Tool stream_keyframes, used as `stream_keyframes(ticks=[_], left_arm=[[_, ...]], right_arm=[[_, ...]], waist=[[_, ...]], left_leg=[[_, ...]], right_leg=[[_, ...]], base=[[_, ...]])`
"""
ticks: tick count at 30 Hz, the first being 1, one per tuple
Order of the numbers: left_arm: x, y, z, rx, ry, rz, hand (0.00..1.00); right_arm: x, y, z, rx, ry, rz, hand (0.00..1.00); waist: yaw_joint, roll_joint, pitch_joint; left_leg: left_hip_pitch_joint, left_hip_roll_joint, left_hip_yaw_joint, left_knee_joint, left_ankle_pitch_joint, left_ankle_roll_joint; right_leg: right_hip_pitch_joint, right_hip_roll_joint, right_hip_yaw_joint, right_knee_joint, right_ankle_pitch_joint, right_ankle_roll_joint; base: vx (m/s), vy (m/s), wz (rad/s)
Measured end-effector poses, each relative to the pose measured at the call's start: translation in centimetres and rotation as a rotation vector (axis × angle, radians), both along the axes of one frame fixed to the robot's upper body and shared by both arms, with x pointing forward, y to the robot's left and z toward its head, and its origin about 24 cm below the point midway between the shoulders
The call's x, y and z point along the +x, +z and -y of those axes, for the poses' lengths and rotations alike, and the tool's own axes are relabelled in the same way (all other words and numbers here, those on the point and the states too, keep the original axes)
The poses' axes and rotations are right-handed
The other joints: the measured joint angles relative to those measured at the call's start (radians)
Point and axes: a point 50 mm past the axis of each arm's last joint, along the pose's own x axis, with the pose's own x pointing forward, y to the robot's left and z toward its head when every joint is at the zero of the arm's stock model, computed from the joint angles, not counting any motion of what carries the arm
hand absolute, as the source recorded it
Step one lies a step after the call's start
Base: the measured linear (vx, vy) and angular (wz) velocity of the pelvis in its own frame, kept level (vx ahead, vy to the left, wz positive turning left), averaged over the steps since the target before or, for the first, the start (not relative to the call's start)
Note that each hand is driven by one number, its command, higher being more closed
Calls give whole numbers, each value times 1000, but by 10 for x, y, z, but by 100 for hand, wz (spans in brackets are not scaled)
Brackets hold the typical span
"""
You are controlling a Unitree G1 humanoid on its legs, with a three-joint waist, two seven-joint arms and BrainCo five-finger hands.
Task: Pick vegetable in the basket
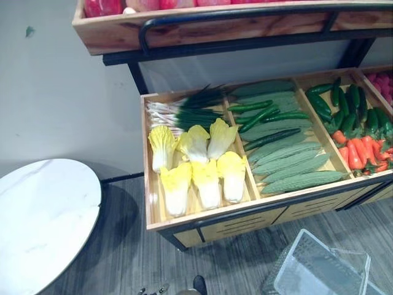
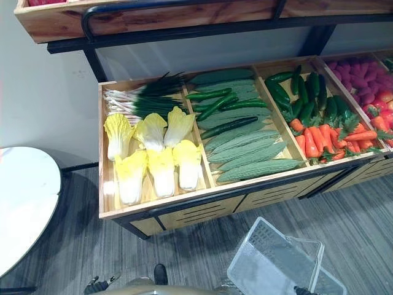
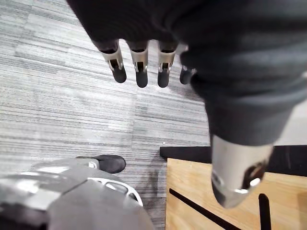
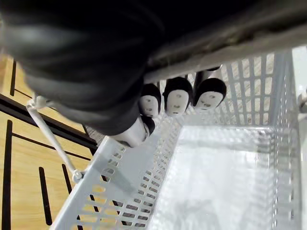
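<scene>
The basket (image 1: 316, 265) runs off the bottom edge in the 2 eye views, so its near rim is cut away there. In the right wrist view the dark cover hides the palm of the right hand (image 4: 177, 98). The handle (image 4: 249, 48) passes behind that cover, and the basket's far wall is cut by the edge. The upper crate (image 1: 184, 27) is cropped at the top, leaving a strip of red produce (image 1: 101, 6) too slight to name. The round white surface (image 1: 43, 215) runs past the left edge. Pink produce (image 2: 362, 80) in the rightmost compartment is cut off. Cucumbers (image 1: 267, 115) cover parts of the bitter gourds (image 1: 295, 166) beneath.
</scene>
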Motion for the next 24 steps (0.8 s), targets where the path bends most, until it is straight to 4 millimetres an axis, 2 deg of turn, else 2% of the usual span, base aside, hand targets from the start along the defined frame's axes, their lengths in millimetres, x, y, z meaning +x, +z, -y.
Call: stream_keyframes(ticks=[1, 2, 3, 5, 6, 8, 10, 11, 12, 13, 14, 15, 16, 18, 19, 22, 24], left_arm=[[-1, 0, 1, -5, -6, -4, 0], [0, 0, 1, -5, -24, -7, 0], [1, 0, 0, 0, -39, -6, 0], [1, 1, -5, 13, -51, -5, 0], [3, 2, -6, 19, -51, 2, 0], [9, 4, -9, 34, -48, 25, 0], [15, 6, -8, 29, 2, 54, 0], [27, 8, -8, 39, 15, 88, 0], [33, 10, -8, 46, 21, 110, 0], [40, 14, -10, 56, 53, 150, 0], [48, 19, -15, 67, 85, 192, 0], [53, 21, -15, 75, 109, 214, 0], [57, 22, -6, 71, 138, 244, 0], [61, 24, 8, 53, 166, 276, 0], [60, 25, 10, 54, 180, 285, 0], [73, 44, -3, 117, 256, 400, 0], [91, 72, -16, 202, 279, 550, 0]], right_arm=[[0, 0, 0, 1, 0, -2, 100], [1, 0, 0, 1, -1, -3, 100], [1, 0, 0, 4, -2, -4, 100], [3, -1, -3, 6, 7, -4, 100], [2, -2, -6, 15, 19, -9, 100], [4, -3, -8, 20, 34, -11, 100], [13, -4, -12, 27, 46, 11, 100], [13, -6, -16, 39, 44, 12, 100], [11, -7, -19, 46, 38, 9, 100], [7, -10, -25, 65, 23, 4, 100], [1, -13, -32, 83, -3, -4, 100], [-3, -14, -33, 86, -30, -9, 100], [-4, -13, -31, 83, -56, -2, 100], [-4, -11, -28, 67, -55, 3, 100], [-6, -12, -27, 65, -58, -3, 100], [-12, -13, -31, 62, -52, -25, 100], [-9, -12, -33, 46, -13, -31, 100]], waist=[[-2, 2, -1], [-5, 4, -2], [-2, 1, -1], [2, 2, -4], [-2, -14, -8], [9, -30, -8], [14, -28, -7], [13, -21, -4], [13, -20, -1], [11, -29, -2], [11, -60, -13], [13, -52, -21], [20, -37, -27], [24, 15, -35], [22, 23, -41], [22, 22, -45], [32, 14, -46]], left_leg=[[3, 2, -2, 0, -1, 0], [7, 9, -11, 0, -1, 0], [17, 19, -18, 0, -1, 0], [38, 31, -31, 0, -1, 0], [33, 33, -47, 0, -1, 0], [30, 46, -56, 0, 0, 0], [4, 69, -82, 7, 7, -10], [-21, 88, -105, 30, 6, -23], [-32, 97, -116, 42, 3, -32], [-46, 105, -132, 57, 1, -57], [-51, 102, -150, 49, 7, -82], [-48, 118, -150, 28, 18, -100], [-37, 146, -143, 3, 37, -123], [-36, 194, -147, 5, 61, -133], [-33, 203, -147, 5, 61, -135], [-24, 231, -149, 6, 67, -142], [-24, 225, -150, 6, 68, -144]], right_leg=[[-20, -6, 15, 47, 0, 0], [-73, -16, 53, 164, 14, -21], [-134, -18, 109, 287, 55, -47], [-205, -6, 208, 413, 115, -33], [-203, 4, 253, 420, 107, -31], [-189, 16, 261, 385, 68, -39], [-177, 19, 245, 262, -10, -44], [-165, 22, 250, 169, -8, -40], [-159, 24, 256, 125, -1, -31], [-139, 26, 257, 32, 33, 6], [-115, 16, 247, -20, 60, 46], [-90, 28, 226, -54, 28, 55], [-80, 62, 198, -101, 8, 51], [-62, 110, 180, -114, 6, 39], [-55, 121, 173, -119, 3, 33], [-22, 151, 136, -134, -5, 20], [-7, 145, 125, -142, -6, 20]], base=[[-57, 8, 15], [-1, 5, 17], [5, 7, 17], [15, -22, 21], [29, -53, 31], [75, -95, 12], [60, -157, -2], [24, -165, 17], [29, -298, 39], [36, -416, 46], [41, -458, 51], [63, -390, 22], [72, -280, 0], [65, -241, -1], [75, -240, 18], [81, -129, 22], [56, -4, 14]])
